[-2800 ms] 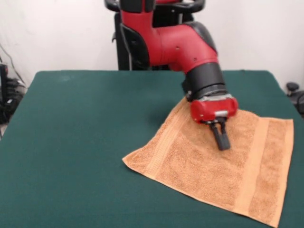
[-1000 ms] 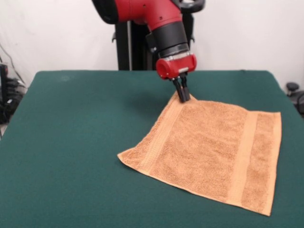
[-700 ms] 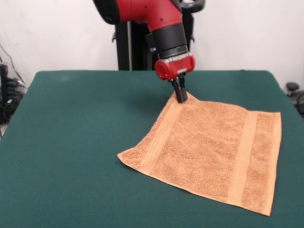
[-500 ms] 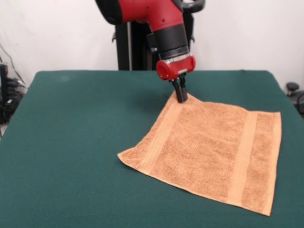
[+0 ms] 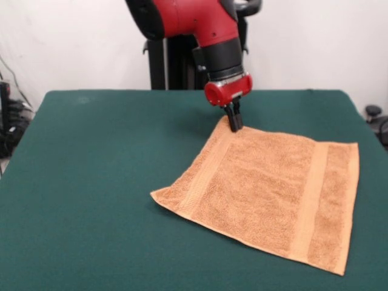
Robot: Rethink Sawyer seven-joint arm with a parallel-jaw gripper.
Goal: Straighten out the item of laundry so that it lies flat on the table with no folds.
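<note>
the towel (image 5: 267, 197) is seen spread open on the dark green counter (image 5: 91, 182), toward the right of the front view and nearer the camera than the robot's pedestal. it is laid as a skewed square, with one corner pointed toward the pedestal, one toward the middle of the counter at the left, and the two others toward the right edge. two flat woven bands are shown near opposite edges, one along the upper-left side and one along the right side. no fold or doubled layer is visible; only a slight lift at the far corner may be suspected.

the pincer (image 5: 234, 124) is held tips-down at that far corner, its two dark fingers pressed together and apparently closed on the corner's cloth, though the pinch itself is too small to be confirmed with certainty.

the relation that matters is this: the whole body of the towel is laid out from the pincer toward the camera and to the right, along the diagonal from the held corner to the nearest corner. any further tension would therefore have to be drawn away from the camera, toward the pedestal. the task is judged nearly complete, with release of the corner probably all that is left.
</note>
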